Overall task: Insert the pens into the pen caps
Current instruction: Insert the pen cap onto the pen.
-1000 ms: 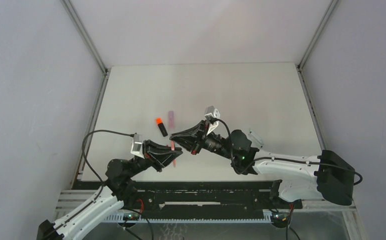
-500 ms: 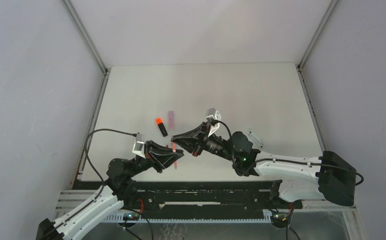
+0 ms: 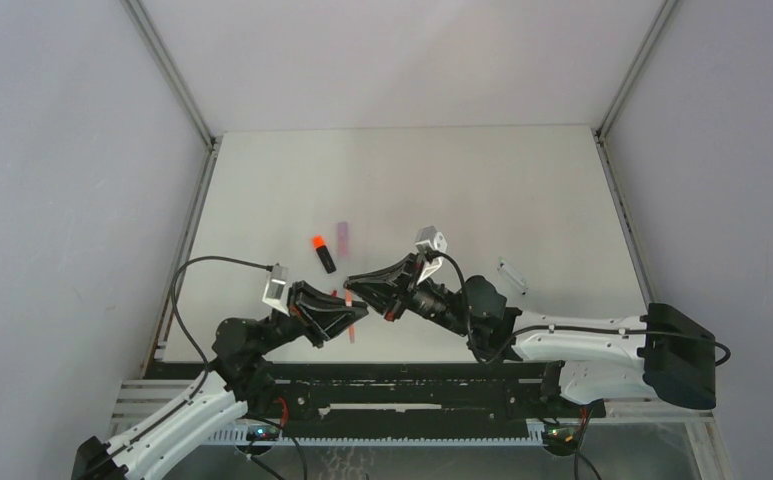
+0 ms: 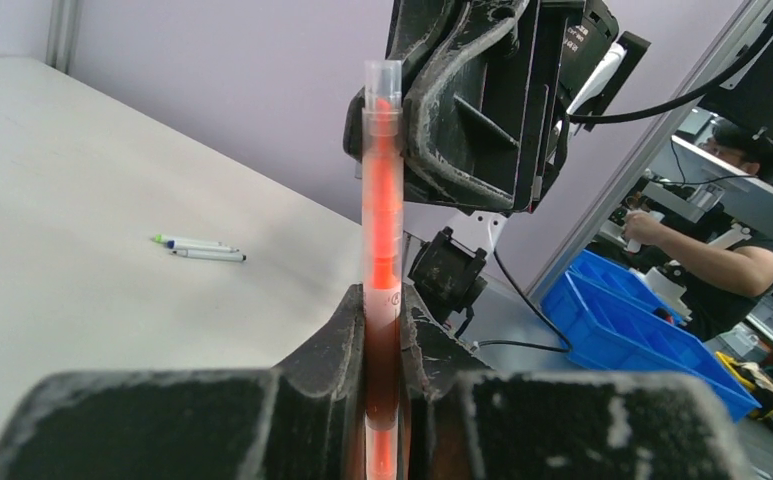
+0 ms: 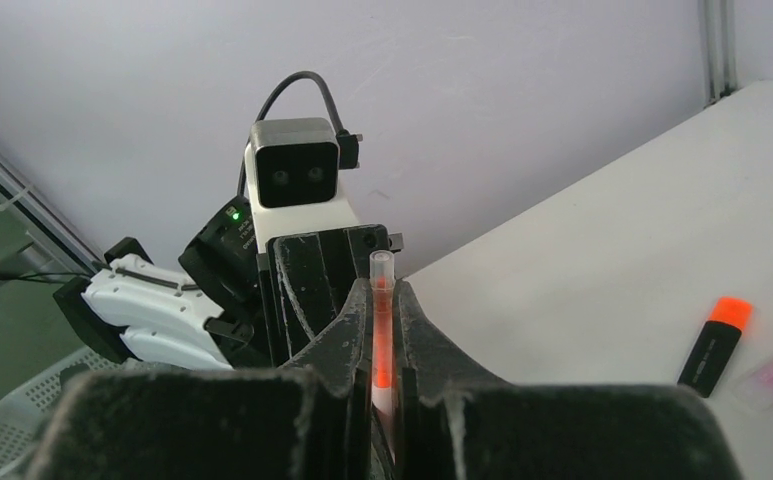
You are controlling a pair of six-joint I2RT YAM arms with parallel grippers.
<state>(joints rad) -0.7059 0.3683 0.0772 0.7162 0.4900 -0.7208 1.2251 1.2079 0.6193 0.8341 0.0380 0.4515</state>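
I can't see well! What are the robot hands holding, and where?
Left gripper pinches the red pen's lower barrel; right gripper's shut, maybe on its cap.

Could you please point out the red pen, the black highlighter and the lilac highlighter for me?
red pen [image 4: 382, 200]: left wrist view, on the clear barrel above the fingers.
black highlighter [image 3: 325, 257]: top external view, on its black body.
lilac highlighter [image 3: 343, 235]: top external view, on its middle.
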